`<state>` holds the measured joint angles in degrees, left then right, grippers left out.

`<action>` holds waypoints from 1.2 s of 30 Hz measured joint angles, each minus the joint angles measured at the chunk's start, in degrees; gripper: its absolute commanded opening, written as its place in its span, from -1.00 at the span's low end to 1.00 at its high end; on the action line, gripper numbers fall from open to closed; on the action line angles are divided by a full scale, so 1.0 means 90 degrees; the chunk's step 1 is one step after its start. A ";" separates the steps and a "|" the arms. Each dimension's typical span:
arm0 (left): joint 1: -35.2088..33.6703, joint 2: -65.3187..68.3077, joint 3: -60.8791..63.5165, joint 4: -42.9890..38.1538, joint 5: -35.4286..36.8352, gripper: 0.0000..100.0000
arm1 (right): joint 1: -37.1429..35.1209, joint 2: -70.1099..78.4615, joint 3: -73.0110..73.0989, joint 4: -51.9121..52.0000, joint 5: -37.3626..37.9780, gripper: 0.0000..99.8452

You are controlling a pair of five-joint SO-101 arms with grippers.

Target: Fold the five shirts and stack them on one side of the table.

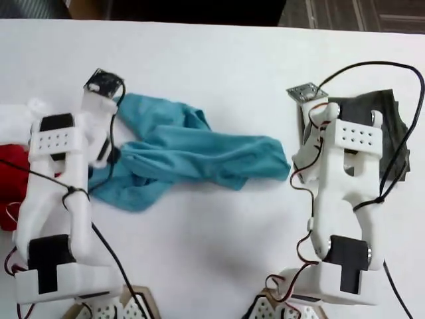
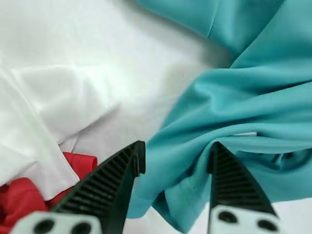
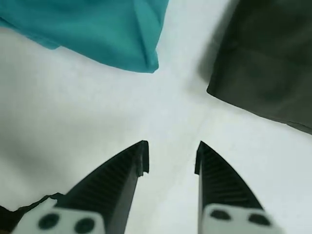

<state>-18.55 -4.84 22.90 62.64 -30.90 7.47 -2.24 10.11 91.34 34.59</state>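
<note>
A teal shirt (image 1: 192, 156) lies crumpled across the middle of the white table (image 1: 219, 60). My left gripper (image 2: 176, 157) is open, its fingertips straddling a fold at the teal shirt's (image 2: 243, 112) left end. A white shirt (image 2: 44, 112) and a red shirt (image 2: 19, 200) lie bunched beside it, at the table's left edge (image 1: 10, 176). A dark grey shirt (image 1: 392, 129) lies folded at the right, partly under the right arm. My right gripper (image 3: 171, 152) is open over bare table, between the teal shirt's end (image 3: 107, 34) and the dark grey shirt (image 3: 268, 63).
Both arm bases (image 1: 66, 279) stand at the table's front edge, with black cables trailing from them. The strip along the table's far edge is bare white surface.
</note>
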 measured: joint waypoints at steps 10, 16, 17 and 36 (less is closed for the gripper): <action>-0.0723 0.0000 -0.0400 0.0234 -0.0615 -0.54 | 0.0000 0.0000 0.0000 0.0000 0.0000 -0.67; -0.1026 0.0020 -0.0283 0.0234 -0.0645 -0.54 | 0.0000 0.0000 0.0000 -0.0088 0.0000 -0.67; -0.1026 0.0020 -0.0107 0.0234 -0.0645 -0.54 | 0.0000 0.0000 0.0000 -0.0098 0.0000 -0.67; -0.0606 -0.0029 0.0791 0.0957 -0.1045 -0.54 | 0.0000 0.0000 0.0000 -0.0107 0.0000 -0.67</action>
<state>-24.00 -5.10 30.02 71.25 -40.31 7.47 -2.24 10.11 90.37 34.59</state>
